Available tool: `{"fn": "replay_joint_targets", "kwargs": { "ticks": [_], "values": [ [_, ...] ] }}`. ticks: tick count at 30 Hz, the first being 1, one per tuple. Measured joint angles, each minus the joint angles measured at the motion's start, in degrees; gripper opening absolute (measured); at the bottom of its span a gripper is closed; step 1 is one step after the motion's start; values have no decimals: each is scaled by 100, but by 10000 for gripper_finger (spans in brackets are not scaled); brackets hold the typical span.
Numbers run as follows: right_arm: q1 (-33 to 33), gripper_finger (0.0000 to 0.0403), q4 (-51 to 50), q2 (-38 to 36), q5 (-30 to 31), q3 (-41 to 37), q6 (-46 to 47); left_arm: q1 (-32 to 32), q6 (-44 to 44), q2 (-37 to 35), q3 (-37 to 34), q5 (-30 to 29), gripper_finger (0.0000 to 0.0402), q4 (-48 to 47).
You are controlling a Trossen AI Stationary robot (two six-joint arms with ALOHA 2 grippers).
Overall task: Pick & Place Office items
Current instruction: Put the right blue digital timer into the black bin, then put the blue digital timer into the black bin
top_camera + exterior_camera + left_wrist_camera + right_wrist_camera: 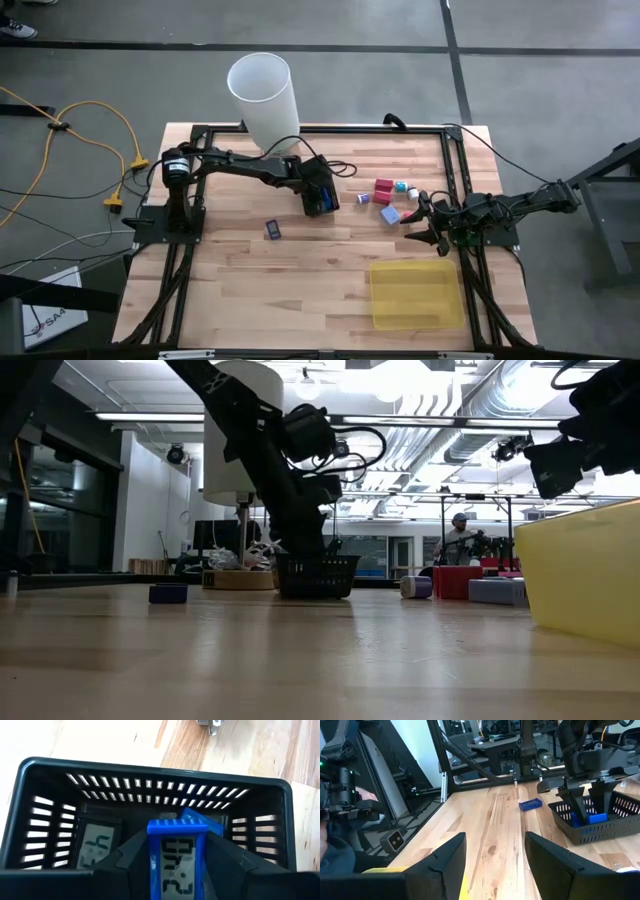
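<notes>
My left gripper (176, 870) hangs over the black mesh box (150, 767), shut on a blue office item with a small grey display (176, 850). In the box lie a black-framed piece (95, 845) and another blue piece (205, 824). One more blue piece (273, 230) lies flat on the table to the box's left. Red (384, 188), white/teal (402, 187), purple (362, 198) and pale blue (390, 214) blocks sit right of the box. My right gripper (495, 855) waits open beside those blocks, at the table's right side (420, 226). My left gripper pinches the blue display piece between its two fingers (131, 857), one on each long side (152, 865). The fingers come from above, pointing down into the box. The piece stands on end in the hold, and its top end (176, 826) pokes out past the fingertips; the lower end is hidden.
A translucent yellow bin (415, 293) lies near the table's right near corner, just before the right gripper. A tall white cylinder (262, 92) stands at the far edge behind the left arm. Black frame rails (330, 128) run along the table's edges. Bare wood lies in the near-left area.
</notes>
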Motion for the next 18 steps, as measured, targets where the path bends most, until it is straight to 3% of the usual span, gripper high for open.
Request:
{"fn": "replay_joint_targets", "kwargs": {
  "ticks": [9, 18],
  "values": [
    [0, 190, 0, 0, -2, 0, 0, 0, -10, 0, -4, 2, 216, -2],
    [0, 190, -2, 0, -2, 0, 0, 0, -17, 0, -4, 4, 222, 0]
  ]
}}
